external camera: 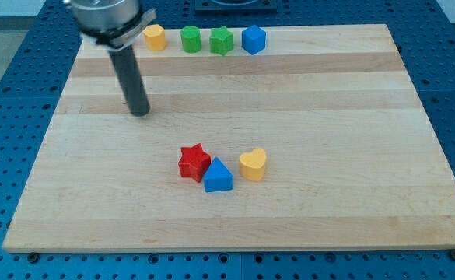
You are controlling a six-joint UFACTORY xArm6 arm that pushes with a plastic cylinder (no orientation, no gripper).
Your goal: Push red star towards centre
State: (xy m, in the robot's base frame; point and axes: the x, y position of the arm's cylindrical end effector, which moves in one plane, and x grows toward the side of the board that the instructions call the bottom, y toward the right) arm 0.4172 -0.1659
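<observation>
The red star [194, 162] lies on the wooden board [328, 117], a little below and left of the board's middle. It touches a blue triangular block [218, 176] at its lower right. A yellow heart [253, 164] lies just right of the blue block. My tip [140, 112] rests on the board up and to the left of the red star, well apart from it, with bare wood between them.
A row of blocks lies along the board's top edge: a yellow hexagon [155, 36], a green cylinder-like block [190, 39], a green star [222, 40] and a blue hexagon [253, 39]. Blue perforated table surrounds the board.
</observation>
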